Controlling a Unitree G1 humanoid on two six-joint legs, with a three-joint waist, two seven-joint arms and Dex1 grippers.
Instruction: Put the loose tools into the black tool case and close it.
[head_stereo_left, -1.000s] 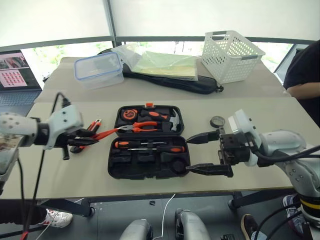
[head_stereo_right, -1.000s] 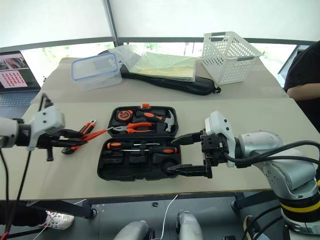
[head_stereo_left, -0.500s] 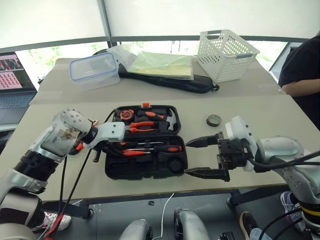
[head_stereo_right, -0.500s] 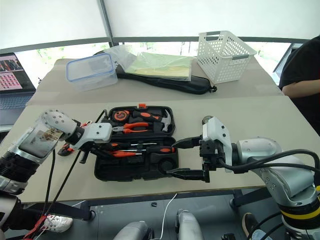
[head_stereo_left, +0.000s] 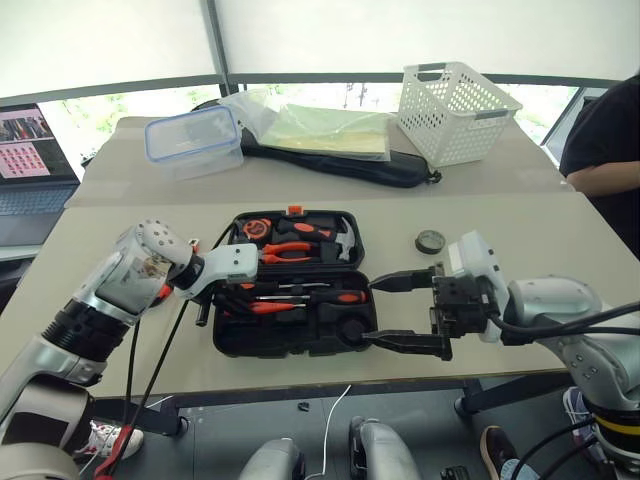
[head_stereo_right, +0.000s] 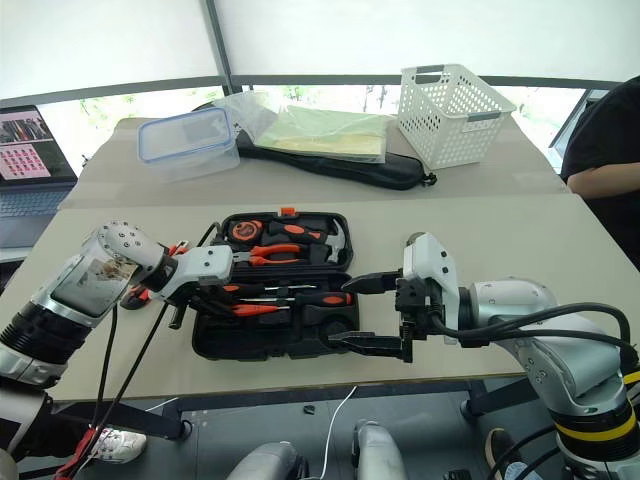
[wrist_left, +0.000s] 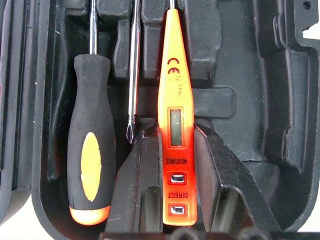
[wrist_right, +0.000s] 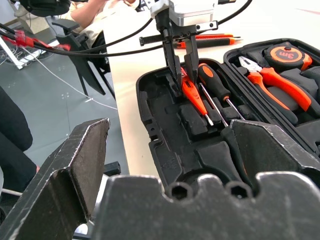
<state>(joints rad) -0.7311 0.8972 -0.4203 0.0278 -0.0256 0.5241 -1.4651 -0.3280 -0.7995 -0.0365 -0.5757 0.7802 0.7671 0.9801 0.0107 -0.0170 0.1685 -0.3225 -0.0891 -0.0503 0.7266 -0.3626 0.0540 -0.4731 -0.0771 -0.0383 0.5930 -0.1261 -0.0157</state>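
Note:
The black tool case (head_stereo_left: 226, 342) lies open on the near table. Pliers, a hammer and a tape measure sit in its far half, and two orange-and-black screwdrivers (head_stereo_left: 336, 297) in its near half. My left gripper (head_stereo_left: 228, 292) is shut on the slim orange tester screwdriver (wrist_left: 173, 100), low inside the near half's left end, beside a black-handled screwdriver (wrist_left: 90, 150). My right gripper (head_stereo_left: 372, 312) hangs open at the case's right front corner, holding nothing. The small dark tape roll (head_stereo_left: 430, 241) lies on the table right of the case. The utility knife (wrist_right: 212, 41) lies on the table left of the case.
On the far table stand a white basket (head_stereo_left: 460, 110) and a clear lidded box (head_stereo_left: 195, 140), with a long black bag (head_stereo_left: 400, 170) under a plastic sleeve. A laptop (head_stereo_left: 35, 150) is at the far left. A person's arm (head_stereo_left: 605, 140) shows at the right edge.
My left gripper carried the tester screwdriver from the table left of the case rightward and down into the near half, then nearly stopped. The right gripper stayed open in place.

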